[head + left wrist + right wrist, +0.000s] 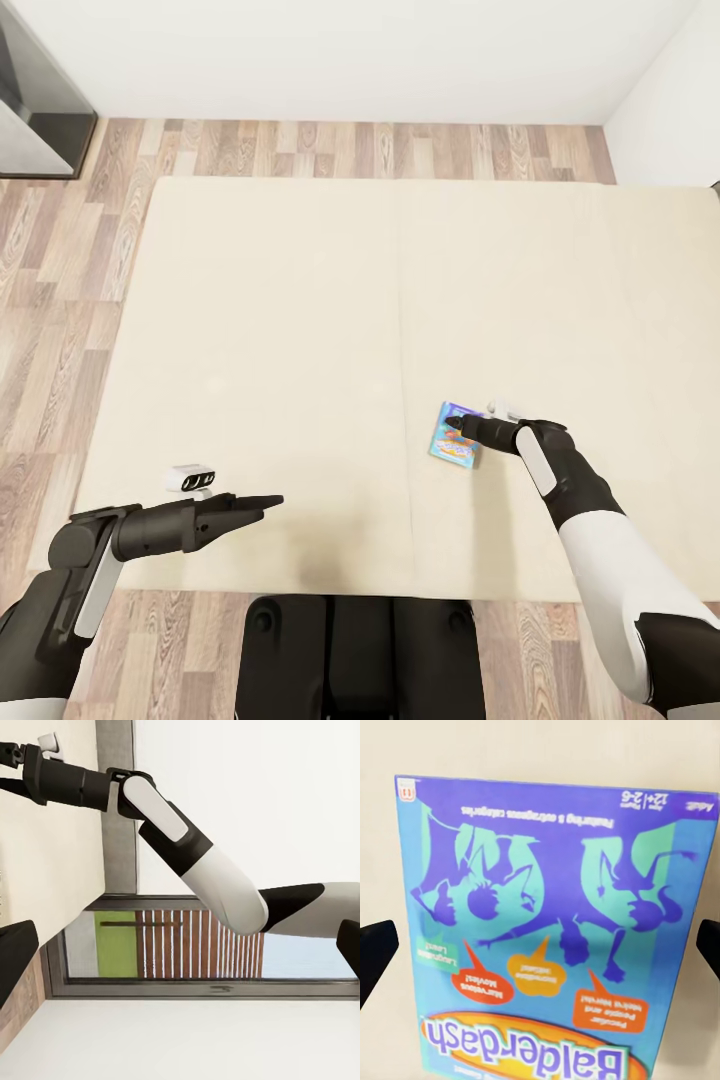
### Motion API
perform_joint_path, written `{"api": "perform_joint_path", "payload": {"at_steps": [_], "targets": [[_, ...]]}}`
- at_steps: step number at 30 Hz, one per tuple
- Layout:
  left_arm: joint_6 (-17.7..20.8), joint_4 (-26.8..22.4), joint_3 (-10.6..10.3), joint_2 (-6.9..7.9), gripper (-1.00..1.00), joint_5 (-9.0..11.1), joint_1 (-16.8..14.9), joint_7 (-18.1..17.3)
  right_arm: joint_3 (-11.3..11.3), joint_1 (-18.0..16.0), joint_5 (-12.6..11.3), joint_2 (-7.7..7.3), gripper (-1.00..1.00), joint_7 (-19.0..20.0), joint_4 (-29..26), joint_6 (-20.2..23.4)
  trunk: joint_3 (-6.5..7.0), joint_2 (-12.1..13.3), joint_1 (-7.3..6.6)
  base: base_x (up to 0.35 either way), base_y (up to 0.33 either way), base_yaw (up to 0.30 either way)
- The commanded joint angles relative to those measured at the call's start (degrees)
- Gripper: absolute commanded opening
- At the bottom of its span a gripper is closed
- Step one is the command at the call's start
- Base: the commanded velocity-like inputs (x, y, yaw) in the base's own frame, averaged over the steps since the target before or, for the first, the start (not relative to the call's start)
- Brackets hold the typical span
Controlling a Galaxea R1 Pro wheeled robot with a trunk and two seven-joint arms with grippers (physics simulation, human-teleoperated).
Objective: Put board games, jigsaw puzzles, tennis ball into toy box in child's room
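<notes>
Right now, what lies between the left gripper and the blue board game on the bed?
In the head view, only bare cream mattress lies between the left gripper and the blue board game.

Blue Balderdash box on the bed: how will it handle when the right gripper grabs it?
The blue board game box looks like flat printed cardboard: probably stiff and light. It lies flat on the soft bed, so it won't roll, though getting fingers under an edge may be awkward. The right gripper straddles it, jaws wide; its glossy print may be slippery.
</notes>
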Motion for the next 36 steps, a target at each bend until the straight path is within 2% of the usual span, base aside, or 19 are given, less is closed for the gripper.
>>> {"api": "perform_joint_path", "payload": {"at_steps": [1,36], "targets": [[0.6,0.0,0.0,0.02,1.00,0.0,0.0,-0.2,-0.2,0.0,0.2,0.02,1.00,0.3,0.0,0.3,-0.12,-0.1,0.03,0.000,0.075,0.000],[0.6,0.0,0.1,0.10,1.00,0.0,0.0,-0.2,-0.2,0.0,0.0,0.02,1.00,0.3,0.0,0.3,-0.26,-0.1,0.03,0.000,0.016,0.000]]}}
